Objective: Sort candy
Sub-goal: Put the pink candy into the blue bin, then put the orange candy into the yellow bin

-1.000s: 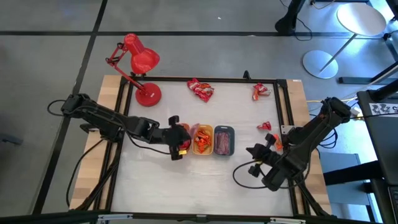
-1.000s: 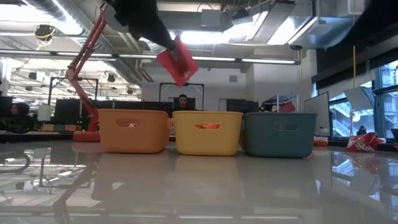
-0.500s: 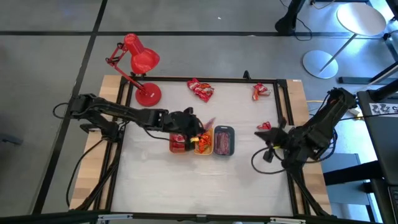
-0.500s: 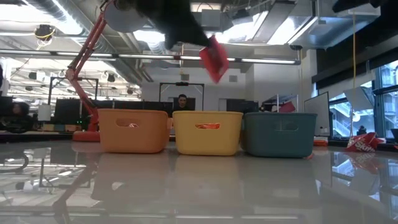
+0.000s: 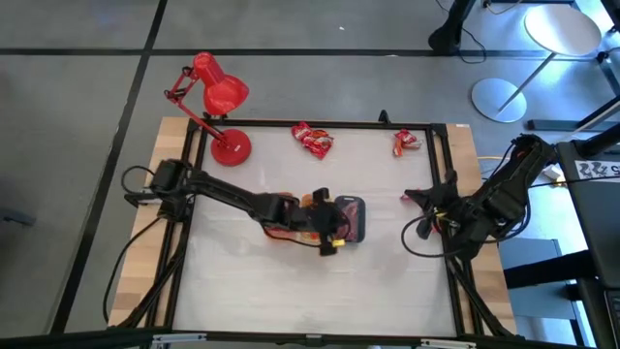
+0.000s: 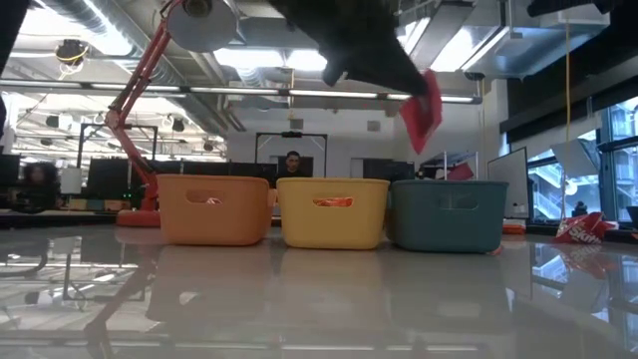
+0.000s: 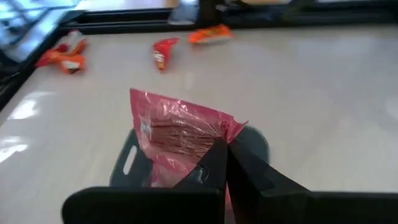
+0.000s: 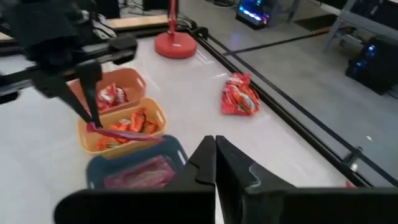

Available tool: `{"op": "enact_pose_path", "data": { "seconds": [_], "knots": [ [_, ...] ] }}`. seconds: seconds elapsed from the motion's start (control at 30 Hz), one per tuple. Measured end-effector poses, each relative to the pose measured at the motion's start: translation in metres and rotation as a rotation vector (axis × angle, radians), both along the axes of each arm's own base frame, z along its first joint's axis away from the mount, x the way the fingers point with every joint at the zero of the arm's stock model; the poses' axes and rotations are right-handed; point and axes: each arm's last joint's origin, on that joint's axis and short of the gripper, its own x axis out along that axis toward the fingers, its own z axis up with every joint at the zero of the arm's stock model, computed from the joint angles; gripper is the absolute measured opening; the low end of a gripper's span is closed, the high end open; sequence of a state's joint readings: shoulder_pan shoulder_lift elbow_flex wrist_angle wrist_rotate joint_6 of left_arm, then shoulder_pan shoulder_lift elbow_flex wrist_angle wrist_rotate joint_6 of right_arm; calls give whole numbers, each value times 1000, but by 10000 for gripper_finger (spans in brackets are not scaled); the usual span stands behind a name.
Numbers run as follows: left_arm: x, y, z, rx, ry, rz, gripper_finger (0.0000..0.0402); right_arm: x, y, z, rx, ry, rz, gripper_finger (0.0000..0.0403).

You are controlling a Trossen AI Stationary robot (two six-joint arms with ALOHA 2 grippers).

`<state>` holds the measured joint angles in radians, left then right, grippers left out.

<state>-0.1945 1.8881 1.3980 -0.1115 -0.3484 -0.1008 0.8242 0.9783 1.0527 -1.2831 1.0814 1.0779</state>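
My left gripper (image 5: 330, 233) is shut on a pink wrapped candy (image 6: 421, 106) above the grey tray (image 6: 446, 214), the rightmost of three trays. The candy also shows in the left wrist view (image 7: 177, 130) and the right wrist view (image 8: 121, 133). The orange tray (image 8: 112, 93), the yellow tray (image 8: 127, 121) and the grey tray (image 8: 134, 171) hold candies. Loose red candies lie at the table's far edge (image 5: 312, 140) and far right (image 5: 407, 142). My right gripper (image 8: 214, 163) is shut and empty near the table's right edge (image 5: 426, 201). My left gripper pinches the pink candy by one edge of its wrapper (image 7: 210, 144) between its two fingers. The fingers (image 8: 90, 115) come from above, slanting down. The candy hangs below them, tilted, lifted clear above the grey tray.
A red desk lamp (image 5: 218, 97) stands at the table's far left corner, its base (image 8: 176, 45) beyond the trays. A black frame rail (image 5: 441, 160) runs along the table's right side. Bare table lies on the near side of the trays (image 5: 310, 291).
My left gripper has carried the pink candy toward the table's right edge, from above the orange tray, past the yellow one, to above the grey tray, still shut on it. My right arm has drawn back toward the table's right and far edges.
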Motion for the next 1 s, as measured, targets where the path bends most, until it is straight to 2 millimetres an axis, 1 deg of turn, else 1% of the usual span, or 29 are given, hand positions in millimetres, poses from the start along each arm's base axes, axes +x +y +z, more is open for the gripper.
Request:
{"op": "enact_pose_path", "data": {
  "seconds": [0.07, 0.17, 0.27, 0.33, 0.53, 0.67, 0.73, 0.8, 1.0],
  "knots": [
    [7, -5, -7, -5, -5, 63, 0, -2, -2, -2, 5, 12, -18, 0],
    [16, -9, -22, -43, 10, 111, 0, -2, -2, -3, 14, 18, -27, 0],
    [21, -10, -36, -106, 22, 163, 0, -2, -2, -3, 10, 14, -29, 0],
    [22, -10, -44, -114, 37, 177, 0, -2, -2, -3, 5, 8, -31, 0],
    [28, -1, -60, -147, 54, 229, 0, -2, -2, -2, -20, 16, -22, 0],
    [30, 3, -70, -181, 83, 214, 7, -2, -2, -3, -17, 26, -19, 0],
    [31, 4, -72, -177, 86, 203, 21, -2, -2, -3, -17, 31, -18, 0],
    [31, 4, -73, -176, 92, 204, 44, -3, -3, -3, -21, 44, -15, 0],
    [32, 6, -71, -161, 85, 191, 147, -3, -3, -4, -16, 59, -11, 0]
  ]
}}
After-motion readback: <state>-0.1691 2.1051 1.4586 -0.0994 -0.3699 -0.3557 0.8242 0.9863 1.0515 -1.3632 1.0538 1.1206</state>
